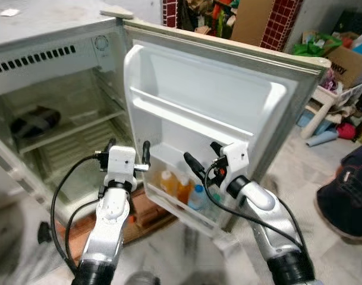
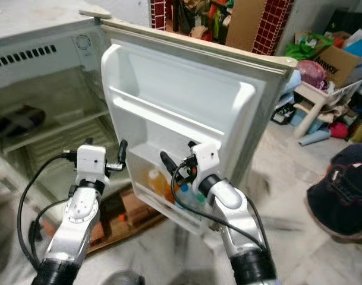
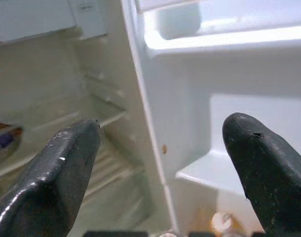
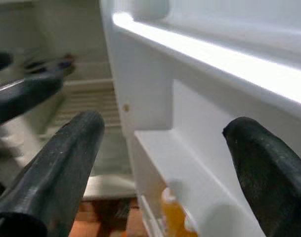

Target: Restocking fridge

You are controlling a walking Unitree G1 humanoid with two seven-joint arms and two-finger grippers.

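The fridge (image 1: 56, 47) stands open, its white door (image 1: 216, 95) swung out towards me. The door's bottom shelf holds orange bottles (image 1: 169, 183) and a clear bottle with a blue cap (image 1: 197, 196). A dark wrapped item (image 1: 35, 122) lies on an inner shelf (image 1: 79, 127). My left gripper (image 1: 128, 155) is open and empty, held at the door's hinge edge. My right gripper (image 1: 204, 157) is open and empty just above the bottles. In the right wrist view an orange bottle (image 4: 172, 215) shows below the fingers (image 4: 56, 168).
A person in dark clothing (image 1: 347, 190) crouches at the right. Boxes, bags and a white plastic stool (image 1: 323, 101) crowd the back right. A brown board (image 1: 151, 214) lies on the floor under the door. Black cables (image 1: 65, 196) hang from my left arm.
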